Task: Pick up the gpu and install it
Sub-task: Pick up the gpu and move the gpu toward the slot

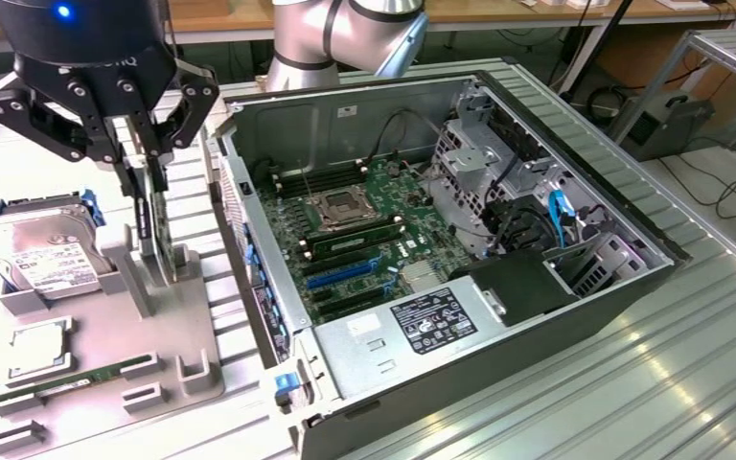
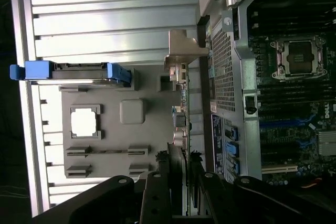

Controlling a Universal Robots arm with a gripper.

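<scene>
The gpu [image 1: 157,225] is a thin black card seen edge-on, standing upright over the grey parts fixture [image 1: 150,316] at the exterior view's left. My gripper [image 1: 142,161] comes down from above and is shut on the card's top edge. The card's lower end sits at the fixture's upright holder; whether it still rests in the slot is unclear. In the wrist view the gpu [image 2: 182,103] runs away from my black fingers [image 2: 157,187], and its silver end bracket [image 2: 184,51] is at the far end. The fan face is hidden.
The open computer case [image 1: 624,287] lies to the exterior view's right, with its motherboard [image 1: 356,240] and blue slots [image 1: 342,273] exposed. On the fixture sit a hard drive in a blue caddy [image 1: 35,254], a CPU [image 1: 38,345] and a green RAM stick [image 1: 68,381].
</scene>
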